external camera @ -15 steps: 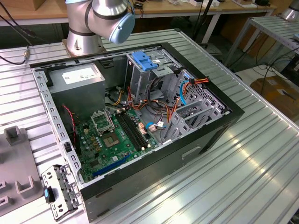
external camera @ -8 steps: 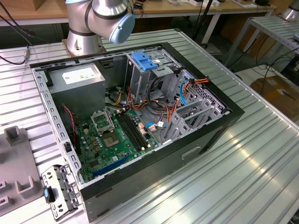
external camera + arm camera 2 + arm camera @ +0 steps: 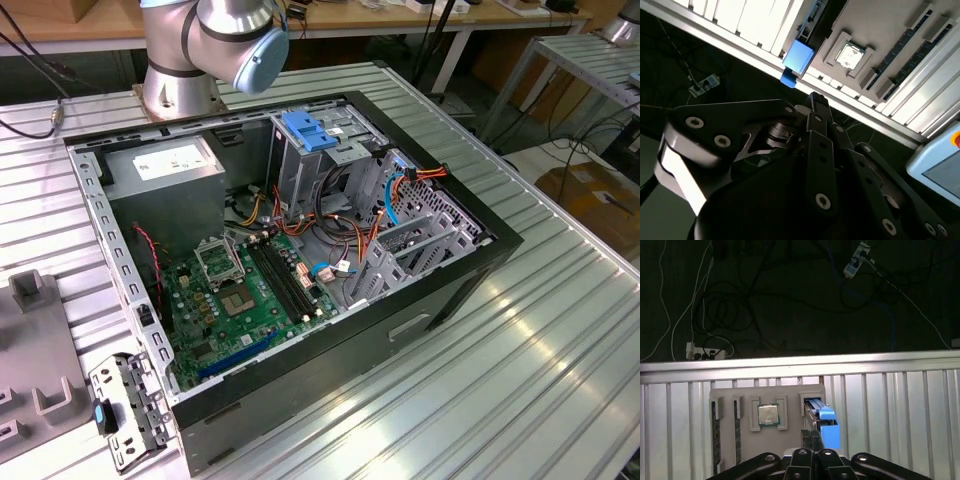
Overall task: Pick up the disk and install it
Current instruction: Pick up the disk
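Hovering closed and empty, the gripper (image 3: 811,434) sits just short of the disk (image 3: 827,421), slotted in the grey holder (image 3: 767,392) at the edge of the bench (image 3: 890,410).

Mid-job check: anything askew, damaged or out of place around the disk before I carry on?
Nothing stands out. The disk stands on edge in its slot of the grey holder and looks square, with the gripper close by it. The processor chip lies flat in its own pocket alongside. No damage shows.
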Available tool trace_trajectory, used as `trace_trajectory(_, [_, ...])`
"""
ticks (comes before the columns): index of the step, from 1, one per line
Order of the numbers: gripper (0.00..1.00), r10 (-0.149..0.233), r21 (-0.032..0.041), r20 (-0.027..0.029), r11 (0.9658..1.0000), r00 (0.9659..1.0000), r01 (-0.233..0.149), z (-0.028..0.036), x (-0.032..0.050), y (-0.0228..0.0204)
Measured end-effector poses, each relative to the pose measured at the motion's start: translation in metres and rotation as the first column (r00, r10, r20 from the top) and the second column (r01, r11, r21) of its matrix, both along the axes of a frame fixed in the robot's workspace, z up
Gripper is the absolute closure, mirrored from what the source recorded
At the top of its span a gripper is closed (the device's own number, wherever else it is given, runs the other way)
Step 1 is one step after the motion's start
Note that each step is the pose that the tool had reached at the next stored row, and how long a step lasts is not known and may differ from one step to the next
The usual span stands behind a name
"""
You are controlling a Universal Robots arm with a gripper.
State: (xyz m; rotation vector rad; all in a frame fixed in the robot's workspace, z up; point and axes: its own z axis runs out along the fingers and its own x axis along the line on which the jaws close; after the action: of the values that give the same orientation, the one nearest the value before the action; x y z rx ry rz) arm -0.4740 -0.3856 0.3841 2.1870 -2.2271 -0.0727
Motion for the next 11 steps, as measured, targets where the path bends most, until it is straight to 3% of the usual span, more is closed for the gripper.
trace_trajectory(3, [0.89, 0.068, 0.0, 0.0, 0.9977, 0.9977, -0.068, 0.0, 0.0, 0.0])
trace_trajectory(5, [0.89, 0.111, 0.0, 0.0, 0.9938, 0.9938, -0.111, 0.0, 0.0, 0.0])
trace_trajectory(8, [0.89, 0.19, 0.0, -0.0001, 0.9817, 0.9817, -0.19, 0.0, 0.0, 0.0])
trace_trajectory(9, [0.89, 0.229, 0.0, 0.0, 0.9733, 0.9733, -0.229, 0.0, 0.0, 0.0])
trace_trajectory(11, [0.89, 0.274, 0.0, 0.0, 0.9617, 0.9617, -0.274, -0.0001, 0.0, 0.0])
